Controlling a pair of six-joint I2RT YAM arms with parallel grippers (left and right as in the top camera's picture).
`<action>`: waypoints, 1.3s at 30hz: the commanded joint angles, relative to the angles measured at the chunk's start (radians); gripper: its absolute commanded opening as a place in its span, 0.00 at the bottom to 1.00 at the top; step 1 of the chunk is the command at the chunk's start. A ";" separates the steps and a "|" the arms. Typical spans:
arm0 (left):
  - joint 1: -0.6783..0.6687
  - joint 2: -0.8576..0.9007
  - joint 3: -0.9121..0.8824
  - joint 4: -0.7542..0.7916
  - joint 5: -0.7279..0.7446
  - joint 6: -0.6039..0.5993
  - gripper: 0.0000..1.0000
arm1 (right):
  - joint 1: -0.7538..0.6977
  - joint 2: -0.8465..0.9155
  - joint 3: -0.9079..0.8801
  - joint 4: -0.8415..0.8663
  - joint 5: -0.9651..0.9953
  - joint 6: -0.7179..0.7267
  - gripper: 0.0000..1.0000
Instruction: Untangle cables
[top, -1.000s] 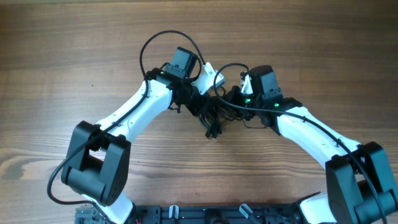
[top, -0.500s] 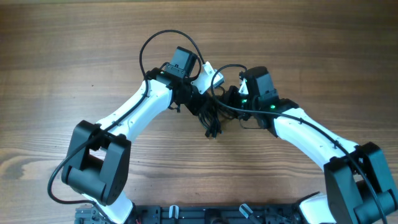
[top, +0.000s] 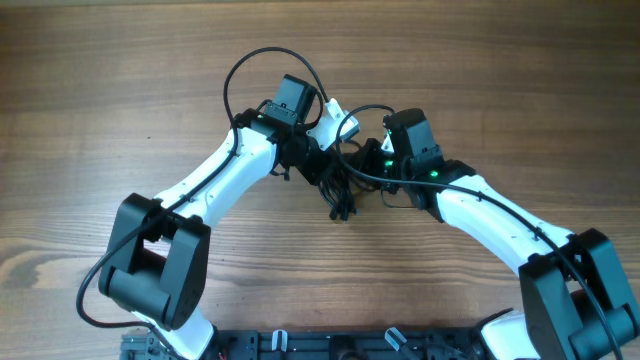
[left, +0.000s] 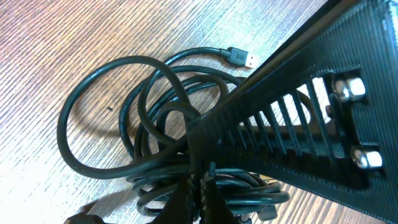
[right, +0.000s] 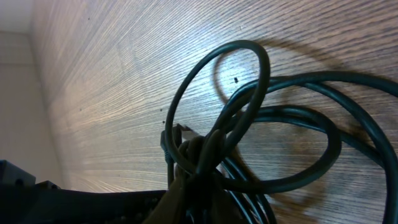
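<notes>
While left fingers (left: 267, 124) and right fingers (right: 189, 158) each tight shut on the cables (top: 340, 190), brown wood-grain table (top: 120, 90) all around.

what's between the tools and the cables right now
Nothing visible. The left tool and the right tool are each shut on strands of the cables, which lie bunched on the wooden table between the two arms.

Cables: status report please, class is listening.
Left end effector shut on cables. Right end effector shut on cables. Cables tangled. No obstruction seen.
</notes>
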 joint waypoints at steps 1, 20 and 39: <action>-0.007 0.004 -0.001 0.008 0.060 -0.002 0.04 | 0.013 0.005 -0.023 -0.010 0.044 0.006 0.05; 0.035 0.004 -0.001 0.090 -0.013 -0.157 0.04 | 0.000 -0.111 -0.023 -0.047 -0.056 -0.172 0.04; 0.035 0.004 -0.001 0.089 -0.032 -0.156 0.05 | -0.220 -0.222 -0.023 -0.139 -0.344 -0.372 0.04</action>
